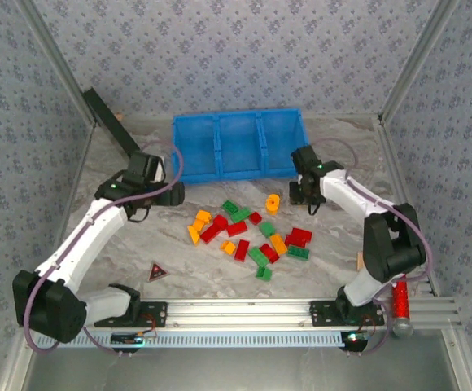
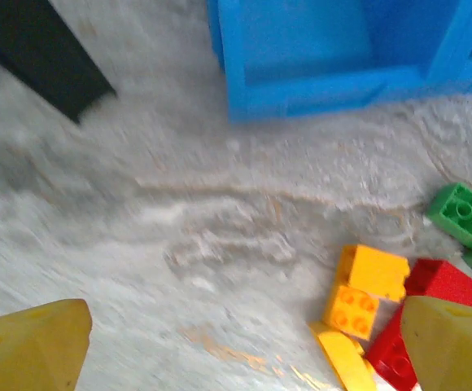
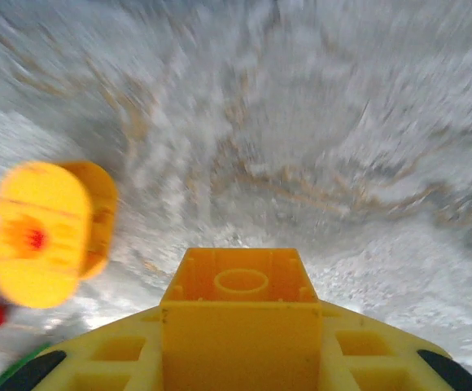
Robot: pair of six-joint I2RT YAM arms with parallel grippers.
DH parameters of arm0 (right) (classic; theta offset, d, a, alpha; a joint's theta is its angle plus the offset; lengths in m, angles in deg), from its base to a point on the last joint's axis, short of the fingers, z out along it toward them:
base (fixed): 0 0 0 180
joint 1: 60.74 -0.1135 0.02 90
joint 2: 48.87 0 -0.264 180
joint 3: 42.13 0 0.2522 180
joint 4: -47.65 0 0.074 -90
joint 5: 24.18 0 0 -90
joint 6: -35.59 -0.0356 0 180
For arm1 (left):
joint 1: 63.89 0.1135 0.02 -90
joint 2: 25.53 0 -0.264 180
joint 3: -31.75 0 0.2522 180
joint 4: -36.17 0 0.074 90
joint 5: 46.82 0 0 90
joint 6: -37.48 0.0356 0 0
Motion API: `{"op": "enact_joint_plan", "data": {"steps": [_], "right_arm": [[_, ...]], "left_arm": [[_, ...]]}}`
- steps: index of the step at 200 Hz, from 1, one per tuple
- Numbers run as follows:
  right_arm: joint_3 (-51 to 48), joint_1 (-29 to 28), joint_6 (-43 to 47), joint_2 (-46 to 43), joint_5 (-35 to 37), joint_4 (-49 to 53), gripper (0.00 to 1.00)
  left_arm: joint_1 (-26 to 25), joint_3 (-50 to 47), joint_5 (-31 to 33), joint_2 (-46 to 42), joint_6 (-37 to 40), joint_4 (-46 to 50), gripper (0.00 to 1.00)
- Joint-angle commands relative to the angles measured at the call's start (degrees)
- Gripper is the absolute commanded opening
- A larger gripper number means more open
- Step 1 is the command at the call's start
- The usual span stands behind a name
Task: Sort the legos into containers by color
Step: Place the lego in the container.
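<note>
Blue bin [image 1: 238, 143] compartments look empty, legos [image 1: 248, 232] scattered on worktop [image 1: 203, 281]; your right claw [image 1: 307, 195] grips orange-yellow brick [image 3: 240, 305], left claw [image 1: 175, 194] wide, empty; sorting barely begun

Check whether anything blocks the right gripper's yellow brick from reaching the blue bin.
Nothing visible does. The right gripper, holding the yellow brick, sits just off the blue bin's right front corner. The orange round piece lies beside the gripper, off that path.
</note>
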Motion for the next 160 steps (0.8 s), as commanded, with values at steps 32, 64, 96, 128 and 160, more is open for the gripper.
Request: {"op": "enact_joint_plan", "data": {"steps": [32,64,96,128,160], "right_arm": [[16.1,-0.1,5.5,4.8,0.5,0.3,0.25],[26.3,0.1,6.9,14.1,-0.2,-2.0,0.25],[35.3,0.3,6.9,22.5,-2.0,-2.2,0.25],[42.5,1.0,6.7,28.7,-3.8,-0.6,0.25],[46.1,2.1,5.9,32.7,-5.0,1.0,0.25]], "left_arm": [[-15.5,-7.6,-5.7,-0.6,-12.6,-5.3,0.95],[-26.7,-8.1,-0.9,3.7,-9.4,-7.5,0.93],[-30.6,-6.1,1.7,9.1,-7.8,-7.0,0.82],[-32.0,-5.0,1.7,13.6,-6.5,-7.4,0.73],[-32.1,-4.4,2.7,17.5,-4.9,-8.1,0.68]]}}
